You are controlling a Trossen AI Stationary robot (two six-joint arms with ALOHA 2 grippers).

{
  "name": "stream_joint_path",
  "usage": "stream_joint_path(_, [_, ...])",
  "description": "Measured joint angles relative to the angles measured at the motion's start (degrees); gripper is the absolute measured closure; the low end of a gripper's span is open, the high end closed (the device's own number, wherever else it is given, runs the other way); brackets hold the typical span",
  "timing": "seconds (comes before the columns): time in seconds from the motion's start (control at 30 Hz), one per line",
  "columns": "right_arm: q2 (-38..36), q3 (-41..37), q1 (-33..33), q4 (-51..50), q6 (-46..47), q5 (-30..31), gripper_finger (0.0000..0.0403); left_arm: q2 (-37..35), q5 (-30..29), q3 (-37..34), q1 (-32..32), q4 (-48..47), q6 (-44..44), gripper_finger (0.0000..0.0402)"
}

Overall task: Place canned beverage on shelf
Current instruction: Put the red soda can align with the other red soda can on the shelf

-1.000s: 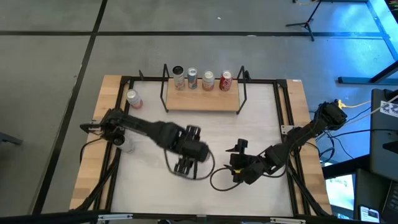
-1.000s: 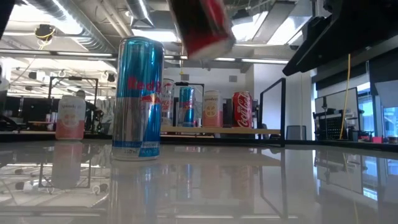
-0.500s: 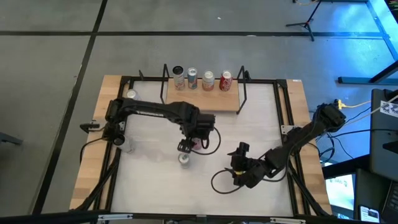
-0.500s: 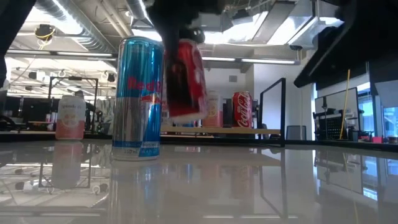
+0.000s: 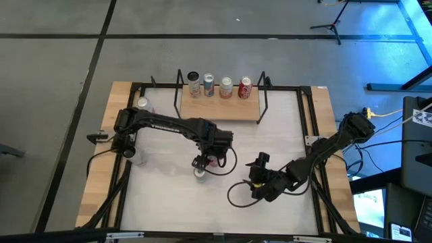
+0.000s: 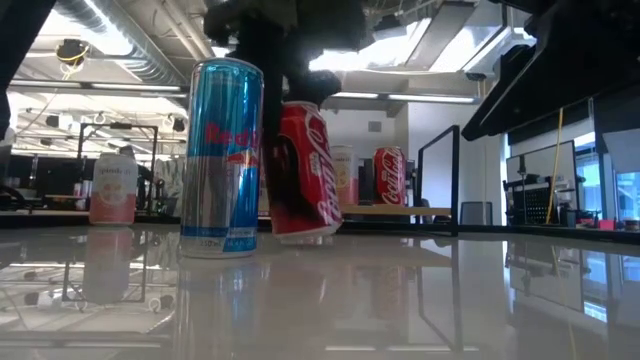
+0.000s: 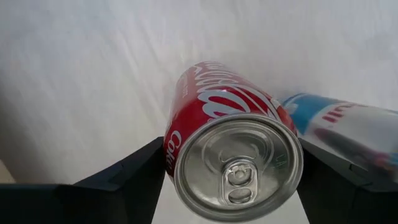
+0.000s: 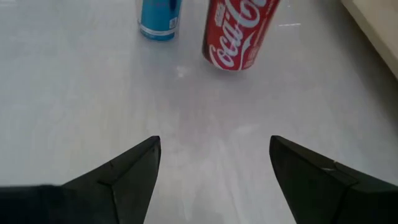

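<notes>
- Nearest in the low view stands a tall blue-and-silver can (image 6: pixel 221 158), upright on the white bench (image 6: pixel 400 300), its long axis vertical.
- Just beside it is the red cola can (image 6: pixel 300 172), tilted: its top leans toward the blue can while its base rests on or sits just above the bench; contact cannot be told.
- The left tool (image 5: pixel 210 154) reaches down over the middle of the bench and clasps the red cola can, one dark finger (image 7: pixel 118 180) on each side of the can's body. In the left wrist view the can's silver lid and pull tab face the camera, so its long axis runs away from the wrist toward the bench.
- The right tool (image 5: pixel 260 164) hovers off to the side, well above the bench surface, its fingers (image 8: pixel 124 171) spread with nothing between them, pointed toward both cans.
- Farther back, the shelf (image 5: pixel 220 108) lies along the bench's far edge, with four cans (image 5: pixel 219 86) standing upright in a row at its rear.
- A pink can (image 6: pixel 113 188) stands upright near the far left corner.
</notes>
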Motion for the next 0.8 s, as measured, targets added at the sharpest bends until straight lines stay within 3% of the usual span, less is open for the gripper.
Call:
stream_joint_path(0.27, [0.0, 0.0, 0.1, -0.1, -0.3, -0.9, 0.0102, 0.0, -0.3, -1.0, 0.0, 2.2, -0.5, 0.0076])
stream_joint_path(0.57, [0.0, 0.0, 0.1, -0.1, -0.4, -0.3, 0.0102, -0.1, -3.7, -0.9, -1.6, 2.3, -1.5, 0.0074])
stream_joint_path(0.8, [0.0, 0.0, 0.1, -0.1, -0.4, -0.3, 0.0102, -0.3, -5.4, 4.1, -4.3, 0.5, -1.5, 0.0076])
